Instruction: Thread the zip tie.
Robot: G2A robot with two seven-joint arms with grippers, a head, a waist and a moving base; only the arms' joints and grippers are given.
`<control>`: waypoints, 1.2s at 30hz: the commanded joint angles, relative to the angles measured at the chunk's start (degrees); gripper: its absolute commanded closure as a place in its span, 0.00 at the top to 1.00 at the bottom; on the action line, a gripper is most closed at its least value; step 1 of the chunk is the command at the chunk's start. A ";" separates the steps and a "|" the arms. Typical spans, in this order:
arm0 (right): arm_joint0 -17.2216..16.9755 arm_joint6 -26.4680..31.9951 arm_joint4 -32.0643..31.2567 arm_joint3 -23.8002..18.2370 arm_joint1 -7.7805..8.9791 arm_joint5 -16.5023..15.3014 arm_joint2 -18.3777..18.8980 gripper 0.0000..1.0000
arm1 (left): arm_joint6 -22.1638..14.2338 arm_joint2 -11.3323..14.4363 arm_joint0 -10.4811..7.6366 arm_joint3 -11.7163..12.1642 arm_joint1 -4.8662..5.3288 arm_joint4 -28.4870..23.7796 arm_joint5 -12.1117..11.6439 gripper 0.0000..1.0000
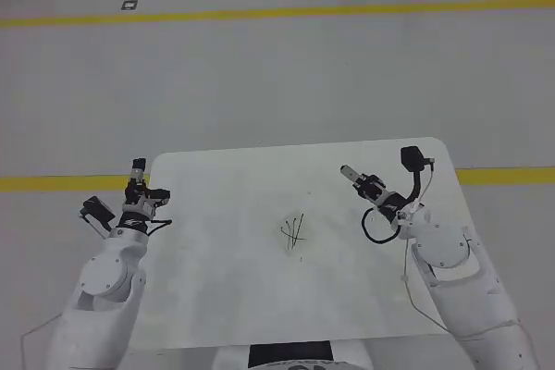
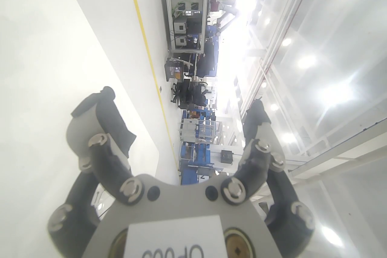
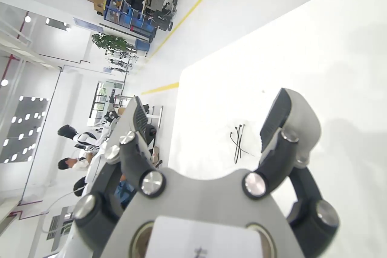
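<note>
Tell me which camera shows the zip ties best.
The right wrist view: the zip ties lie crossed on the table, separate strands and heads distinguishable. The top view gives them as a small dark cluster mid-table. The left wrist view looks along the table edge into the room.

White table [image 1: 222,287], yellow floor line [image 1: 259,13]

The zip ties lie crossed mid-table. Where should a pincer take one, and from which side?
Probably at an end sticking out of the zip ties, from straight above, closing across the strip. They lie flat, thin and crossed on the table, so a sideways approach would find little to catch.
</note>
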 commanded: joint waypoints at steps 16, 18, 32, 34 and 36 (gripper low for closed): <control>8.18 12.56 -19.33 -2.37 -0.13 9.37 -11.54 1.00 | 0.00 0.00 0.00 0.00 0.00 0.00 0.00 1.00; 10.20 15.60 -21.80 -1.08 -0.37 10.81 -14.34 1.00 | 0.00 0.00 0.00 0.00 0.00 0.00 0.00 1.00; 14.91 25.90 -27.19 2.92 -1.54 11.10 -20.96 1.00 | 0.00 0.00 0.00 0.00 0.00 0.00 0.00 1.00; 14.91 25.90 -27.19 2.92 -1.54 11.10 -20.96 1.00 | 0.00 0.00 0.00 0.00 0.00 0.00 0.00 1.00; 15.06 26.08 -27.59 2.24 -1.53 9.63 -21.52 1.00 | 0.00 0.00 0.00 0.00 0.00 0.00 0.00 1.00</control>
